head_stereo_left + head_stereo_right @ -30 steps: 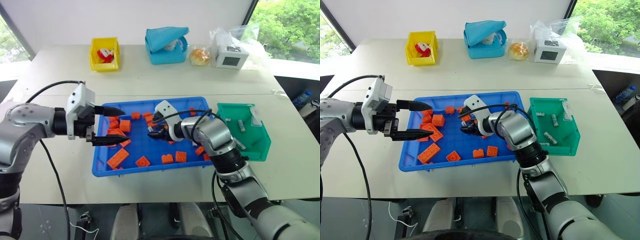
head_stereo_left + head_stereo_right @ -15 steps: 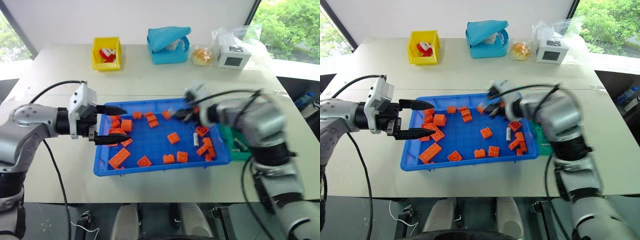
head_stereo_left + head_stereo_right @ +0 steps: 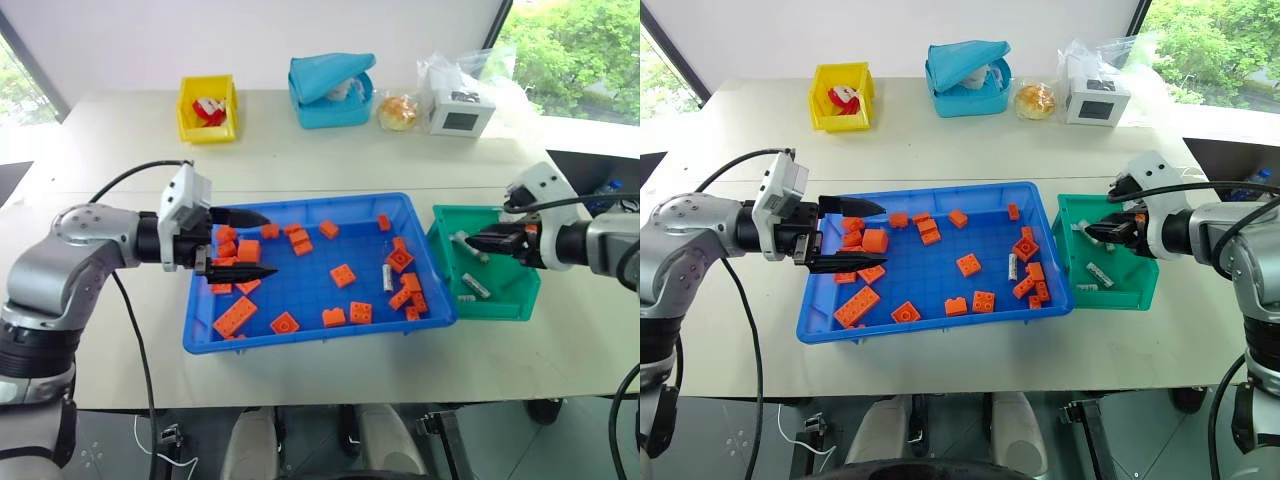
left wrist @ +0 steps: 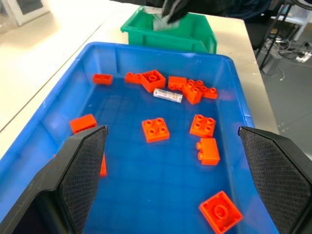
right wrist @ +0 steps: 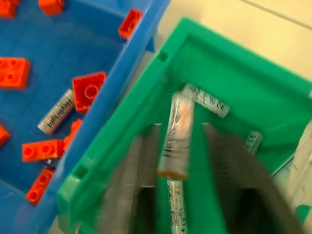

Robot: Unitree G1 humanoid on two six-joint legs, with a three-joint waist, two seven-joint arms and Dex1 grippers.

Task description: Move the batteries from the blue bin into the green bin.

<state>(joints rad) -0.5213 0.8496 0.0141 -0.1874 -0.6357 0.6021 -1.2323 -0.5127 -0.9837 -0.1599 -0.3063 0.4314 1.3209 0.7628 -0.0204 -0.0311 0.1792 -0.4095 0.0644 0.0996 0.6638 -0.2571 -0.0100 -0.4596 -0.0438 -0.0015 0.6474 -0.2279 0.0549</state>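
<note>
inside blue bin (image 3: 300,345): orange bricks (image 3: 343,275) + 1 battery (image 3: 387,278); green bin (image 3: 505,305) w/ batteries.

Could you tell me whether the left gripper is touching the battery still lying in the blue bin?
Apart: the left wrist view shows the battery lying well beyond the open left gripper.

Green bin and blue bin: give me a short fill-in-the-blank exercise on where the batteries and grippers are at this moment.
1. The right gripper hovers over the ____ bin.
2. One battery lies in the blue bin among ____ bricks.
3. The left gripper, jaws apart, holds ____.
4. The green bin stands against the blue bin's ____ end, by the robot's sides.

Missing words: green; orange; nothing; right
</note>
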